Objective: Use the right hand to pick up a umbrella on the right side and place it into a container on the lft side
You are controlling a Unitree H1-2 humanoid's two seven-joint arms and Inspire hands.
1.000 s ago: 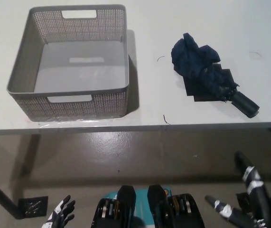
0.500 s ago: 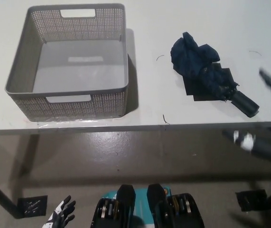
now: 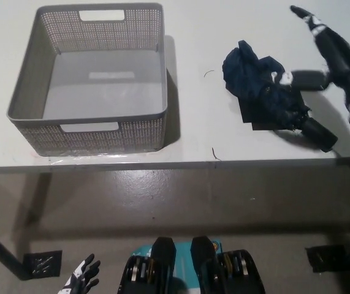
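Crumpled cloth umbrella (image 3: 262,92); perforated matt plastic container (image 3: 89,79).

Bright, even overhead light; the basket (image 3: 89,79) casts a soft shadow toward 3 o'clock on the white tabletop (image 3: 193,37); focus sharp.

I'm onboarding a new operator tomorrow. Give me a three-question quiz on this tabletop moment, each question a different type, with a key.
1. True or false: the umbrella already lies inside the basket.
2. Multiple choice: the right hand is (A) open above the umbrella, (B) closed on the basket's rim, (C) out of view.
3. Fill in: the left hand rests low at the picture's bottom ____.

Key
1. False; it lies folded on the table, right of the basket.
2. A
3. left
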